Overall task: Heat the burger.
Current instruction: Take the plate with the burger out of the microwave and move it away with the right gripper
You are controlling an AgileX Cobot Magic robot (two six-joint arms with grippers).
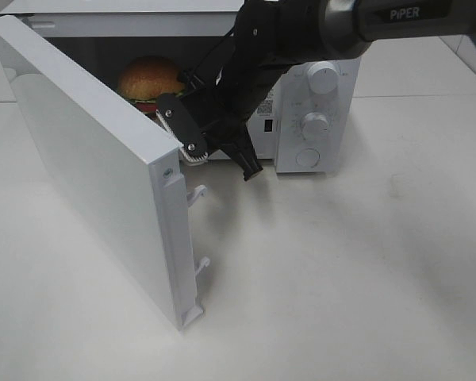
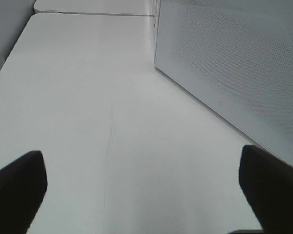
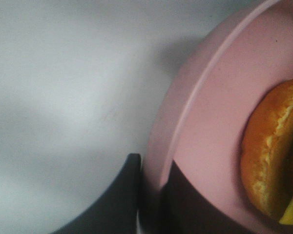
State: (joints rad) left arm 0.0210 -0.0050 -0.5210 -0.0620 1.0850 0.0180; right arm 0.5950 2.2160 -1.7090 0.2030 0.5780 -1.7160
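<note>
The burger [image 1: 149,81], with a golden-brown bun, sits inside the open white microwave [image 1: 317,119] at the back left of the cavity. It also shows in the right wrist view [image 3: 273,156], lying on a round pink plate [image 3: 210,122]. My right gripper [image 3: 154,168] reaches into the cavity [image 1: 166,105] and its two dark fingers are shut on the plate's rim. My left gripper [image 2: 146,190] is open and empty over the bare table, beside the microwave's open door. It does not show in the exterior high view.
The microwave door [image 1: 87,159] stands wide open toward the front left, with its latch hooks [image 1: 197,193] facing the opening. Two knobs [image 1: 324,77] and a button are on the panel to the right. The white table [image 1: 341,278] spreads in front.
</note>
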